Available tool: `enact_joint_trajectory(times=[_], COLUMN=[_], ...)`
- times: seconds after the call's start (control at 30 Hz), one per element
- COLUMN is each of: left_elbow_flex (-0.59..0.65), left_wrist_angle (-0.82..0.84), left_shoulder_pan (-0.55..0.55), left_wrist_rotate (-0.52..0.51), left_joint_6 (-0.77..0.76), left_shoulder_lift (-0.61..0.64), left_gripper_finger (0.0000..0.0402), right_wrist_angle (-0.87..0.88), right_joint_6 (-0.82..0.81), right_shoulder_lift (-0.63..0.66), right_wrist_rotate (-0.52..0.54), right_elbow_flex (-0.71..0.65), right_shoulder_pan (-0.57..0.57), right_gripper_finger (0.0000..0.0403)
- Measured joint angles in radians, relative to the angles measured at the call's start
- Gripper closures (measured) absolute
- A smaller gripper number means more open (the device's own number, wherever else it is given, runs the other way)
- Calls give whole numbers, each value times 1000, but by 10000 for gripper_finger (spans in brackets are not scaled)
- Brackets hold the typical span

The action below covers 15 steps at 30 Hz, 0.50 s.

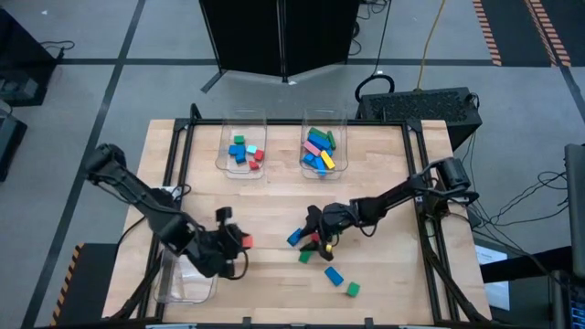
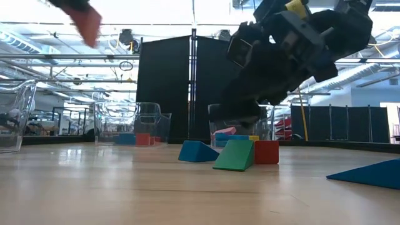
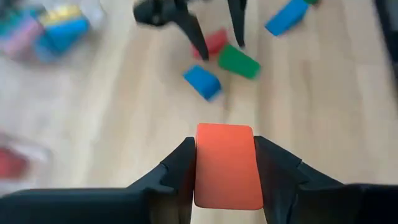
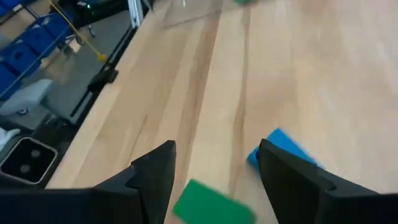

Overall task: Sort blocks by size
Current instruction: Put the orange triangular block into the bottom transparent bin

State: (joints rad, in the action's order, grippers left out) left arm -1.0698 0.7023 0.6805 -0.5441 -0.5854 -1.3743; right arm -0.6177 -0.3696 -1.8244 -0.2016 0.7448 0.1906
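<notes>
My left gripper (image 1: 238, 240) hangs over the table's near left part, shut on a red block (image 3: 225, 165); the low view shows that block (image 2: 86, 24) high above the wood. My right gripper (image 1: 316, 234) stands open, low over a loose cluster at mid-table: a blue block (image 1: 294, 238), a small red block (image 1: 325, 245) and a green block (image 1: 304, 258), all lying flat on the wood. In the left wrist view the small red block (image 3: 214, 42) shows between the right gripper's fingers. The right wrist view shows the green block (image 4: 211, 202) between the fingers and the blue block (image 4: 283, 146) behind one fingertip. My left gripper pinches the red block by two opposite sides (image 3: 198, 163) between its two fingers. The block's far end sticks out past the fingertips. The fingers slant down toward the table's middle. The block is lifted clear of the table.
Two clear bins stand at the far edge, one (image 1: 242, 146) with short blocks, one (image 1: 320, 146) with longer ones. A third clear bin (image 1: 187, 279) sits at the near left. Another blue block (image 1: 334, 274) and a green one (image 1: 352, 289) lie nearer the front edge.
</notes>
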Motion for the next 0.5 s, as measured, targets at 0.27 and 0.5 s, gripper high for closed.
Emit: enact_joint_trajectory(times=[0.27,0.5], left_elbow_flex=[0,0], left_wrist_angle=[241,491], left_shoulder_pan=[80,168], left_wrist_rotate=[164,223], left_joint_6=[-304,-572], left_shoulder_lift=[76,72], left_gripper_finger=[275,275], right_wrist_angle=[-41,-37], right_joint_6=[-23,22], right_shoulder_lift=[0,0], right_wrist_rotate=[0,52], right_elbow_flex=[0,0], right_shoulder_pan=[53,92], right_gripper_finger=[186,186])
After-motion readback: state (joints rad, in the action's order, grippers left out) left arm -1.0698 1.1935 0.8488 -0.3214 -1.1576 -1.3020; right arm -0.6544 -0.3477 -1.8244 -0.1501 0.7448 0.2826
